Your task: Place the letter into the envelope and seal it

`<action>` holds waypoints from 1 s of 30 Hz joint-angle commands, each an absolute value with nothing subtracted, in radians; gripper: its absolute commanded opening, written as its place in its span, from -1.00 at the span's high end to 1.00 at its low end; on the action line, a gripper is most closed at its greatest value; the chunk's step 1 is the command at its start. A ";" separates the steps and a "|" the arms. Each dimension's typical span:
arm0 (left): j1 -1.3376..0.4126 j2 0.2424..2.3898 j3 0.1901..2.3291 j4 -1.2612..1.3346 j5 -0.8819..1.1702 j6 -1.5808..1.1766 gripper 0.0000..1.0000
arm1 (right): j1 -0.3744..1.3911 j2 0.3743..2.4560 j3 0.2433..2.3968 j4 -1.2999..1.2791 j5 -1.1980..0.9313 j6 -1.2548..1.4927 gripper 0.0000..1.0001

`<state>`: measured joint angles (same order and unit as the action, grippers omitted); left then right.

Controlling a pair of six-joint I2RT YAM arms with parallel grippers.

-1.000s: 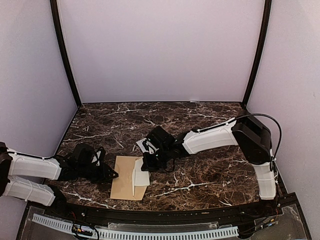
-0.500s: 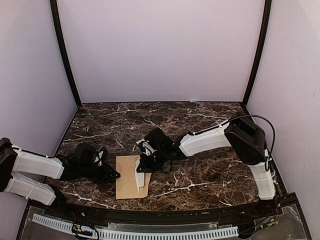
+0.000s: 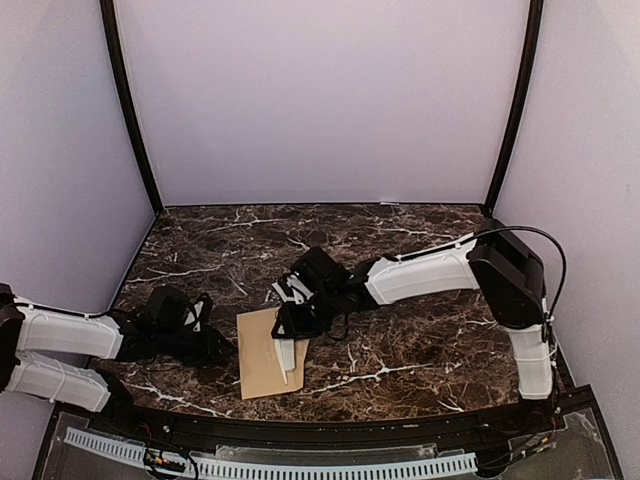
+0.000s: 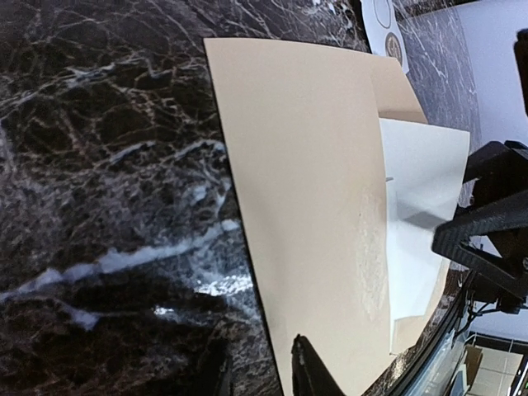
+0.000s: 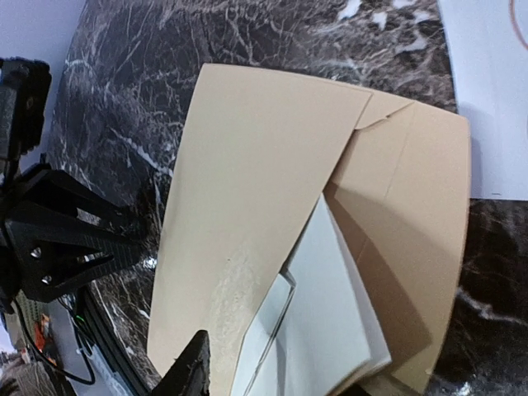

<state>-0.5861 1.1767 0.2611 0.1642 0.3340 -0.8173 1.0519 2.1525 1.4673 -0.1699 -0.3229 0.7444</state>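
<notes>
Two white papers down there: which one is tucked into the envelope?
The plain white letter, partly inside the tan envelope with one end sticking out. The other, the small card printed with circles, lies outside it on the marble.

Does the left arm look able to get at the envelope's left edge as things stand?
Probably yes: the left gripper sits right at that edge of the envelope with nothing between; the right gripper is over the letter instead.

The envelope [image 3: 258,355] now lies skewed, its near end swung toward the right arm. The letter [image 3: 287,358], earlier raised on edge, leans lower across it, and the right gripper [image 3: 292,326] has parted its jaws.
</notes>
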 commanded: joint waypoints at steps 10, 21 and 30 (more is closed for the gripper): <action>-0.579 1.116 0.333 0.052 0.278 -0.773 0.20 | 1.061 1.990 1.456 -0.329 -0.145 0.677 0.01; -0.567 1.244 0.409 0.049 0.234 -0.706 0.23 | 1.064 2.061 1.488 -0.306 -0.168 0.689 0.27; -0.549 1.306 0.424 0.068 0.237 -0.682 0.26 | 1.061 2.154 1.558 -0.354 -0.120 0.699 0.37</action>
<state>-0.5602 1.2823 0.4103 0.0601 0.2443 -0.7078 1.0550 2.1288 1.5230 -0.3367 -0.1570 0.6899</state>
